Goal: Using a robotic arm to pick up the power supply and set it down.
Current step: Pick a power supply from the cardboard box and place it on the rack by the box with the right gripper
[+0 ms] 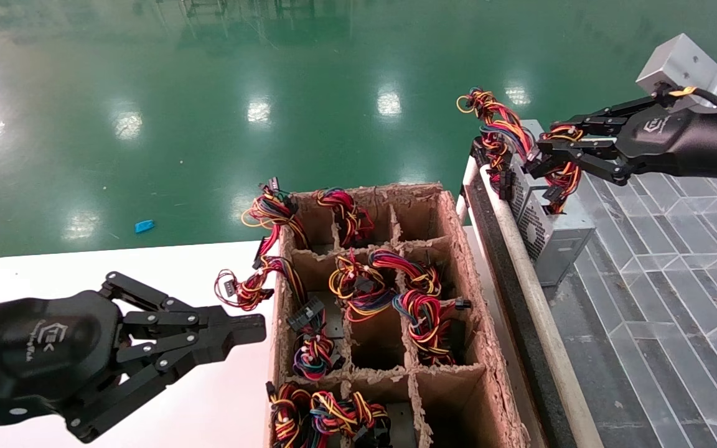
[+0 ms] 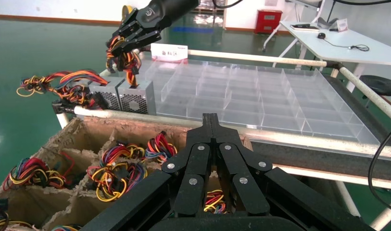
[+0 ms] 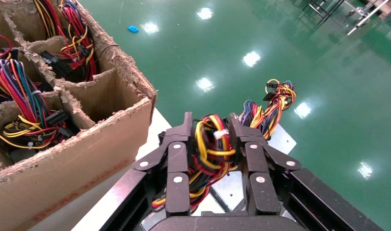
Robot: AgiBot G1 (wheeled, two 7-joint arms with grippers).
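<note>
The power supply (image 1: 561, 233), a small grey metal box (image 2: 138, 98), stands at the far-left corner of the clear divided tray (image 1: 676, 280). Its looped red, orange, yellow and black wire bundle (image 3: 208, 147) rises above it. My right gripper (image 1: 544, 159) is opening around that bundle (image 1: 565, 174), just above the box, with the wires between both fingers (image 3: 210, 126). The left wrist view shows the right gripper (image 2: 120, 47) around the wires (image 2: 127, 61) over the box. My left gripper (image 1: 260, 327) is shut and empty (image 2: 211, 118), parked over the white table (image 1: 84, 267).
A second grey box (image 2: 109, 94) with a bundle including blue wires (image 1: 496, 124) stands just beyond the power supply. A torn cardboard crate (image 1: 461, 261) with several compartments of wire bundles sits between the arms. A rail (image 1: 520, 261) edges the tray.
</note>
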